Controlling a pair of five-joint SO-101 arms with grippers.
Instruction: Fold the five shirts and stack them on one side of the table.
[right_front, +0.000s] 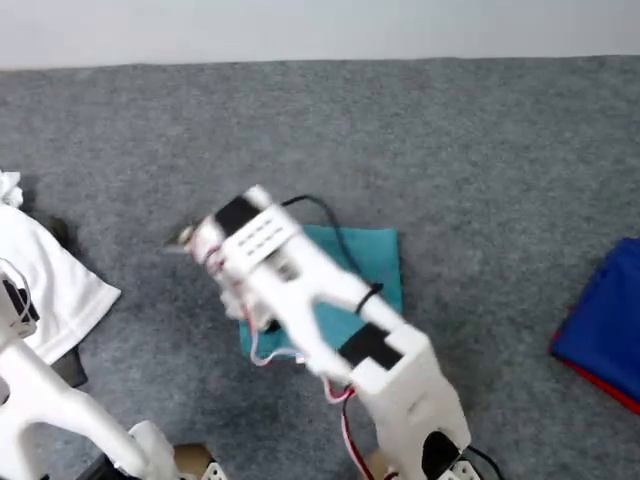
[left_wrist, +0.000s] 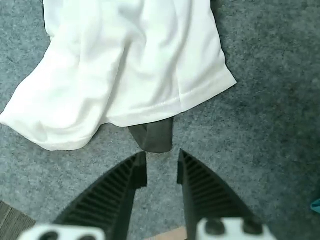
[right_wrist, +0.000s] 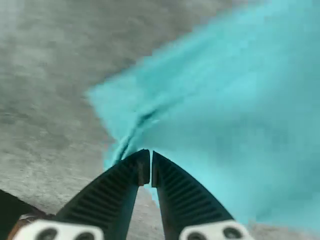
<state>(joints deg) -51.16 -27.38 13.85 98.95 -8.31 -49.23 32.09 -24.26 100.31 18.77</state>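
Right gripper (right_wrist: 150, 156), closed on the cloth's edge (it seems), is over the folded teal shirt (right_front: 385, 255) — white shirt (left_wrist: 125, 60) at 9 o'clock waits unfolded.

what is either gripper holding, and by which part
The right gripper looks shut on the teal shirt, pinching its edge near a corner. The left gripper is open and holds nothing.
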